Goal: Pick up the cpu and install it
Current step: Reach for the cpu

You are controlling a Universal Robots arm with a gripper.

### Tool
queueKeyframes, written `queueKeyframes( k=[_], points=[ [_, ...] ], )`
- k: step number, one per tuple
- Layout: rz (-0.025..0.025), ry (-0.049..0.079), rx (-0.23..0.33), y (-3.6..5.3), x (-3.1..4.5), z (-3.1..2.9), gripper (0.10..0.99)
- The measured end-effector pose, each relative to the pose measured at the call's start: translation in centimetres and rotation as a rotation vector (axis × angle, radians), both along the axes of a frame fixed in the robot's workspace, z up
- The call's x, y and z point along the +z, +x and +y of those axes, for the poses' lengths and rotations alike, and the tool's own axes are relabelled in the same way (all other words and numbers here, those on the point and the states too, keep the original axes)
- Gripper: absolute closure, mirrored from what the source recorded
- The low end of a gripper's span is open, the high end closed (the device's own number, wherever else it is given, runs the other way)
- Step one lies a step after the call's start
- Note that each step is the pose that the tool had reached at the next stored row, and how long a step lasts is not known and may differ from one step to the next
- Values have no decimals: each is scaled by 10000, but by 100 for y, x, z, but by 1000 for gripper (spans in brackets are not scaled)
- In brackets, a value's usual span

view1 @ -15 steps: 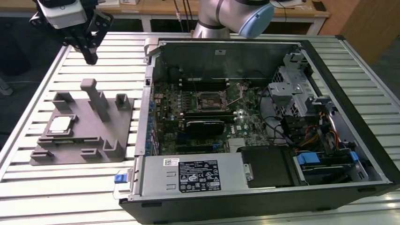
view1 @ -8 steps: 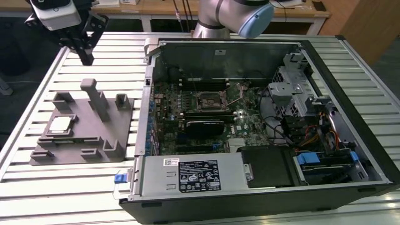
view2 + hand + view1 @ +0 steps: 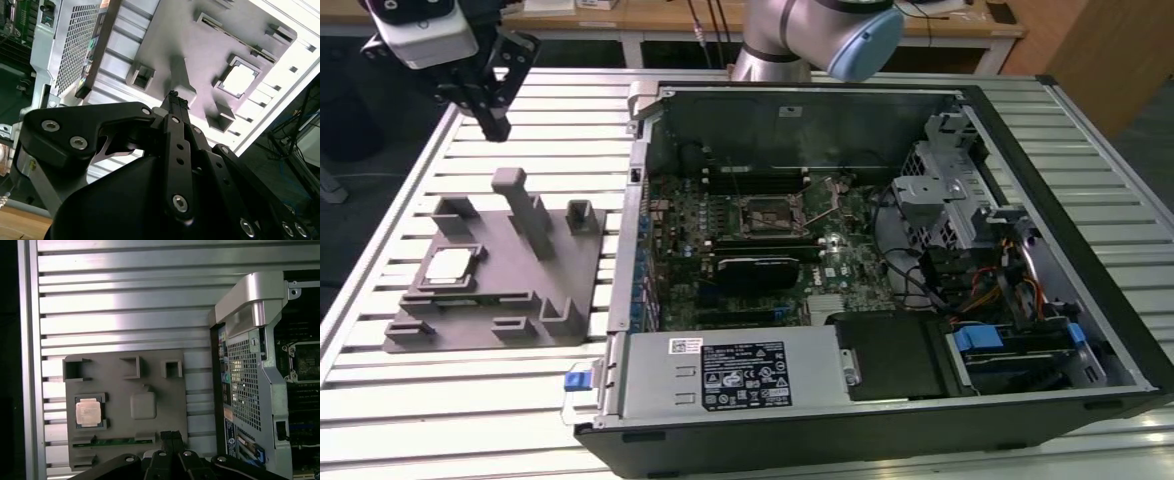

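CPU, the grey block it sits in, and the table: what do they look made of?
CPU: metal lid by the look, pale silver, faintly glossy.
Block: likely plastic, going by the matte uniform grey and the moulded-looking pockets and posts.
Table: probably aluminium, judging by the bright slatted profiles with a brushed sheen.

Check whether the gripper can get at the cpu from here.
Probably yes. The cpu lies uncovered in its fixture recess, with the posts beside it, not over it. The gripper hangs above, off to the cpu's side, empty and shut, so it would need to open first.
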State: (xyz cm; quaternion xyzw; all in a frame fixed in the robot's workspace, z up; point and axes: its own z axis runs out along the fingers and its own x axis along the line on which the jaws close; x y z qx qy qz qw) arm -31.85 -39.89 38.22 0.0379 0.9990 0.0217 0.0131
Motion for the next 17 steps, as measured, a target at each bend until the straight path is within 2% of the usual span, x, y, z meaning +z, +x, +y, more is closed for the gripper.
queueKeyframes(
  k=[17],
  points=[
    [-1, -5, 0, -214, -81, 0, 980]
  ],
)
